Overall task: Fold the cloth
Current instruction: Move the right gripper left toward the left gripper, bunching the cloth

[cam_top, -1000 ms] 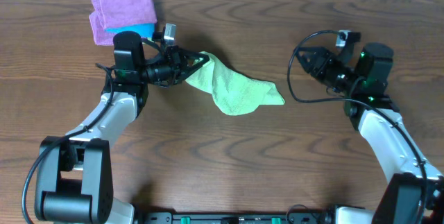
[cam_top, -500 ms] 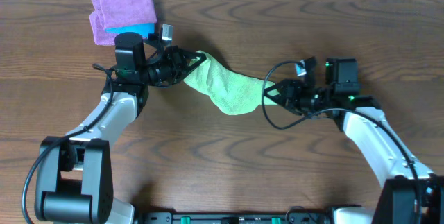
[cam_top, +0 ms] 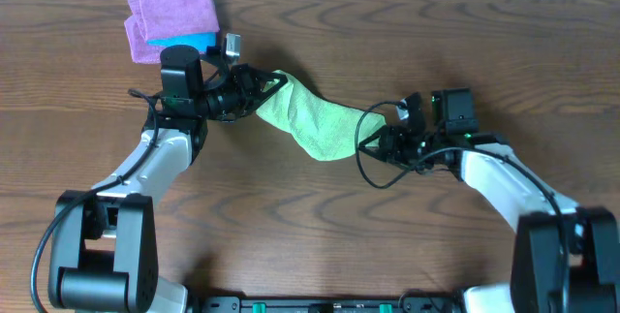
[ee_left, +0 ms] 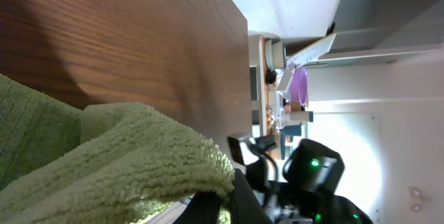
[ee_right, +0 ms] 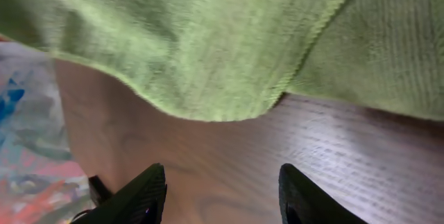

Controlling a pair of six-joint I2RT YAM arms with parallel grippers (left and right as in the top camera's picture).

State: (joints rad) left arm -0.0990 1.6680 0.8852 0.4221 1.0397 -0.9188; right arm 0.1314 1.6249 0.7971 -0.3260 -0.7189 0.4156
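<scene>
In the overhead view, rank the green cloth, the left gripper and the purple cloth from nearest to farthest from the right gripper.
1. green cloth: its near edge lies right at the right gripper, mid-table.
2. left gripper: further left and back, pinching the cloth's other end.
3. purple cloth: farthest, at the far back left.

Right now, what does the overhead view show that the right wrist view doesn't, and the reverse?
Only overhead: the left tool shut on a corner of the lime-green cloth, both arms, and the purple cloth lying on a bright blue cloth near the table's far edge. Only right wrist: the right tool close up, its two fingers apart with bare wood between them, just short of the cloth's hem. Both: the lime-green cloth and the wooden table.
</scene>
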